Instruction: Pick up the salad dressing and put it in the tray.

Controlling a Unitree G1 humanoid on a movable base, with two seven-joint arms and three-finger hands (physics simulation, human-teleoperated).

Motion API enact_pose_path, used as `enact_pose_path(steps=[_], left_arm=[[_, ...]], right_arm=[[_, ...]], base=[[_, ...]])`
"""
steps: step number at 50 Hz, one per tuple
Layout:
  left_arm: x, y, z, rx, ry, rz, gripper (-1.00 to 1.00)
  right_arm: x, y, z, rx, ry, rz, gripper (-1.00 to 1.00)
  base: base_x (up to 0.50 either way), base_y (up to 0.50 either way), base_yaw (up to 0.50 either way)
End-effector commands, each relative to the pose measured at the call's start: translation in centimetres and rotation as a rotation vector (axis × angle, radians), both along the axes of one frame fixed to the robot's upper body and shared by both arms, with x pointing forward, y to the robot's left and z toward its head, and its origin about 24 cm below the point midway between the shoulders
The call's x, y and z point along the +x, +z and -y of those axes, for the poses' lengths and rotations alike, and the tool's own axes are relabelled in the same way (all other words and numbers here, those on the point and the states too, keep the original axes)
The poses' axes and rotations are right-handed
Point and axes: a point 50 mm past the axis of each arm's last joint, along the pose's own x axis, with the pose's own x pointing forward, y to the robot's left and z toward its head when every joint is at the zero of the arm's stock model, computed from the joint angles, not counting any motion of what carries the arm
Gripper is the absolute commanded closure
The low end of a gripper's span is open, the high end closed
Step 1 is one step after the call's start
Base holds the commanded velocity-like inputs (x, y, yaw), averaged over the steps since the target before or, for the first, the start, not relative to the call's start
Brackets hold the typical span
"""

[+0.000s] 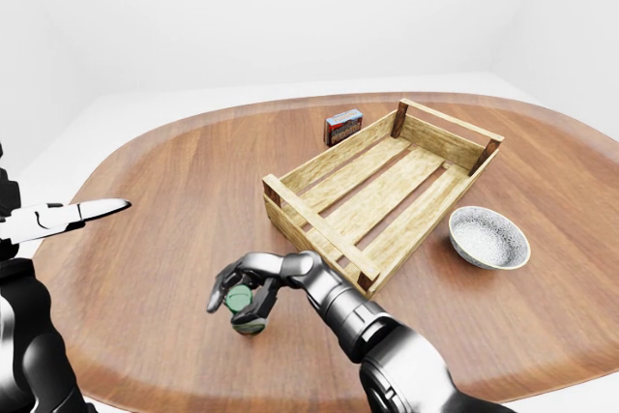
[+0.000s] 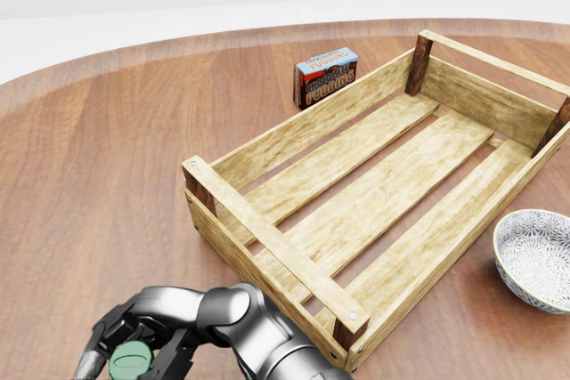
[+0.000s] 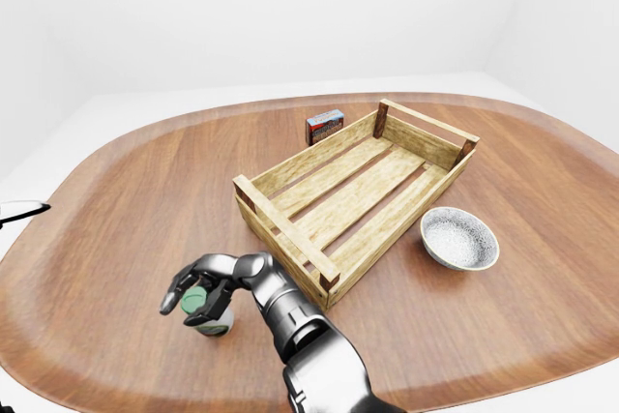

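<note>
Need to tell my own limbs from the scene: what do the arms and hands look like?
Right arm: glossy silver-grey rounded segments with dark joints, ending in a right hand with black and grey fingers. Left arm: glossy black, its left hand tipped by a pale, pointed finger. No cables or markings visible.

Only one thing with words to read: the small pudding box (image 2: 326,76) standing on the table (image 2: 107,157) just beside the long wall of the wooden tray (image 2: 303,131), toward the top of the head view. "CHOCOLATE" in small letters and "PUDDING" in big letters below it, printed on the brown side of the box under a blue strip. No letters or numbers to make out on the green cap of the salad dressing bottle (image 2: 131,359) or on the patterned bowl (image 2: 537,258).
</note>
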Motion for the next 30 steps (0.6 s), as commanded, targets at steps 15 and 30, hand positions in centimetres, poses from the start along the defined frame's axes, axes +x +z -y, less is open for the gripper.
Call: enact_pose_path(steps=[15,30], left_arm=[[-0.1,-0.2,-0.2,-0.005,0.008,-0.007,-1.0],[0.7,-0.9,-0.1,-0.017,-0.001,-0.042,-1.0]], right_arm=[[-0.1,-0.4,0.1,-0.038,0.01,0.016,1.0],[2.4,5.9,-1.0,0.053,-0.025,0.188,1.0]], base=[[0.0,0.0,0.0],[0.0,0.0,0.0]])
